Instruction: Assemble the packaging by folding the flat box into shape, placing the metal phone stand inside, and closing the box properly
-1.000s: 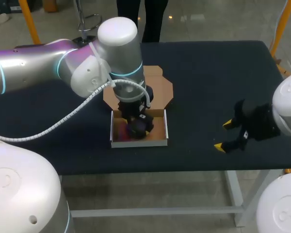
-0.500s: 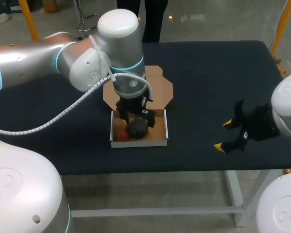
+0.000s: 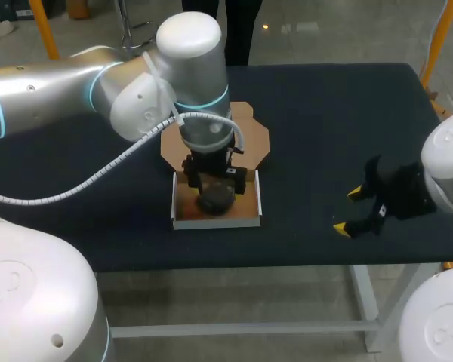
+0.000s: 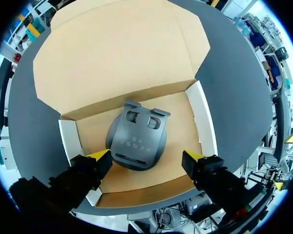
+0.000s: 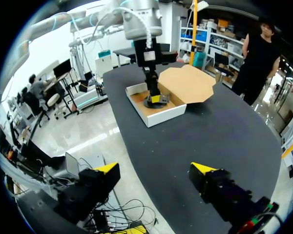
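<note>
open cardboard box (image 4: 136,58), lid flap back flat, dark grey metal phone stand (image 4: 136,140) seemingly flat inside

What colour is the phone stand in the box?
Dark grey phone stand, lying in the box. Clearest in the left wrist view.

phone stand (image 4: 136,141) in box (image 4: 201,117), left hand (image 4: 146,158) over it, right hand (image 3: 349,210) apart

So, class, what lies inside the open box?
A dark metal phone stand lies on the floor of the box, below the open left gripper. The floor beneath the stand is covered.
</note>
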Tool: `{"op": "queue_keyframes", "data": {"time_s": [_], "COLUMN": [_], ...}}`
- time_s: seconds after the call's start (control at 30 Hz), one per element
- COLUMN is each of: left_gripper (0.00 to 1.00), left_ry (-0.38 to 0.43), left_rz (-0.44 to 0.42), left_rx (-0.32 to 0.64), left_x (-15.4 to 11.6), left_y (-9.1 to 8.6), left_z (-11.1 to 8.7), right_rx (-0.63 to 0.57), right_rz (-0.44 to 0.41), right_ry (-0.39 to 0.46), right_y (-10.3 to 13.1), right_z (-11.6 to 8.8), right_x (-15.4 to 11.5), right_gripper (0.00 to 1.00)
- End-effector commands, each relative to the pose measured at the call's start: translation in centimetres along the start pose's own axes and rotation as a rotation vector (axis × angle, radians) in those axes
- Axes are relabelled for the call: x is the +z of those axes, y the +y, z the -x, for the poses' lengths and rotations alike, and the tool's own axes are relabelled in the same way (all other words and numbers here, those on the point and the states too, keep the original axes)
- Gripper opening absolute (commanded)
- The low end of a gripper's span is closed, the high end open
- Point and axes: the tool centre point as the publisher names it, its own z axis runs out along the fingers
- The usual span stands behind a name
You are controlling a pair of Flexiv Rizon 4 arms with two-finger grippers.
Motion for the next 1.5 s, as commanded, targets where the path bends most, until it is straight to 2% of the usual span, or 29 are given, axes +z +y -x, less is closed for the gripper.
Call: {"op": "queue_keyframes", "data": {"time_s": [0.03, 0.27, 0.93, 0.97, 1.17, 1.4, 1.5], "left_gripper": [1.00, 1.00, 1.00, 1.00, 1.00, 1.00, 1.00], "left_ry": [-0.014, -0.019, -0.019, -0.008, -0.019, -0.019, -0.042], "left_rz": [-0.010, 0.040, 0.040, 0.037, 0.017, 0.010, 0.009], "left_rx": [-0.015, -0.034, -0.034, -0.066, -0.108, -0.142, -0.159], "left_x": [-0.1, -0.1, -0.1, -0.2, 0.2, 0.9, 1.1], "left_y": [0.5, 0.5, 0.5, 0.5, 1.3, 1.5, 2.1], "left_z": [-0.4, 0.0, 0.0, 0.3, 1.0, 1.0, 0.8], "right_rx": [-0.002, -0.002, -0.002, -0.002, -0.002, -0.002, -0.002], "right_rz": [-0.006, -0.006, -0.006, -0.006, -0.006, -0.006, -0.006], "right_ry": [-0.046, -0.046, -0.046, -0.046, -0.046, -0.046, -0.046], "right_y": [0.1, 0.1, 0.1, 0.1, 0.1, 0.1, 0.1], "right_z": [-0.7, -0.7, -0.7, -0.7, -0.7, -0.7, -0.7], "right_x": [0.0, 0.0, 0.0, 0.0, 0.0, 0.0, 0.0], "right_gripper": [1.00, 1.00, 1.00, 1.00, 1.00, 1.00, 1.00]}}
